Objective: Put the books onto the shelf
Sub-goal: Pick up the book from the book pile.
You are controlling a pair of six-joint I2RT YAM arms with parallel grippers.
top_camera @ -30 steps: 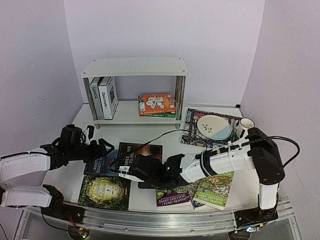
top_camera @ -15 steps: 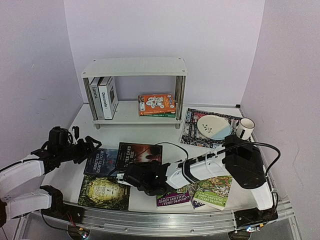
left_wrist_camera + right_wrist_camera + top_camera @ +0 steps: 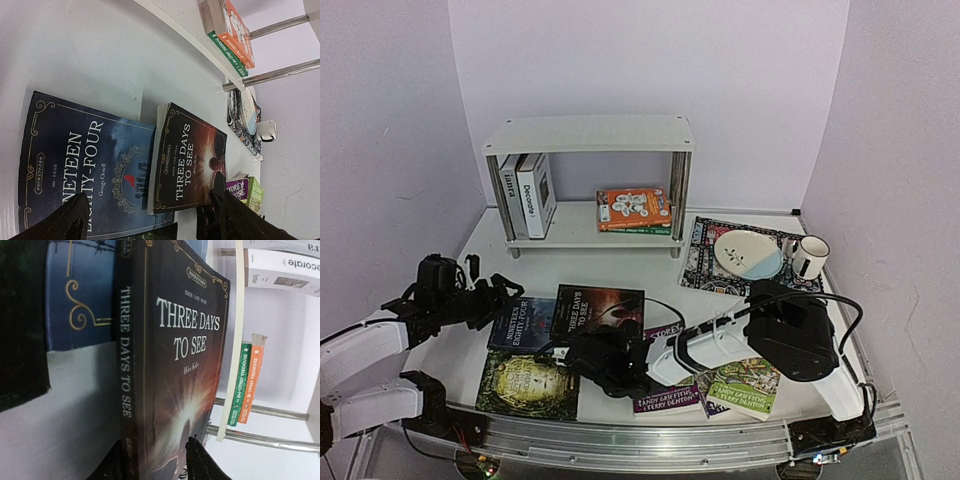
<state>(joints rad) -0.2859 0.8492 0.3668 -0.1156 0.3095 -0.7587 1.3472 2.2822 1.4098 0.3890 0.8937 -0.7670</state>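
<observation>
My right claw point(image 3: 155, 447) pinches the near edge of the dark book point(image 3: 175, 365). My left claw point(image 3: 149, 197) hangs wide open, empty.

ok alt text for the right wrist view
A dark paperback titled Three Days to See fills the frame, its near end pinched by the right gripper. Behind: a blue-covered book and the white chrome-posted shelf holding green and orange paperbacks.

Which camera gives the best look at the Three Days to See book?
The left wrist view: the book's cover shows almost whole and readable. The right wrist view crops it close up; the top view shows it small.
</observation>
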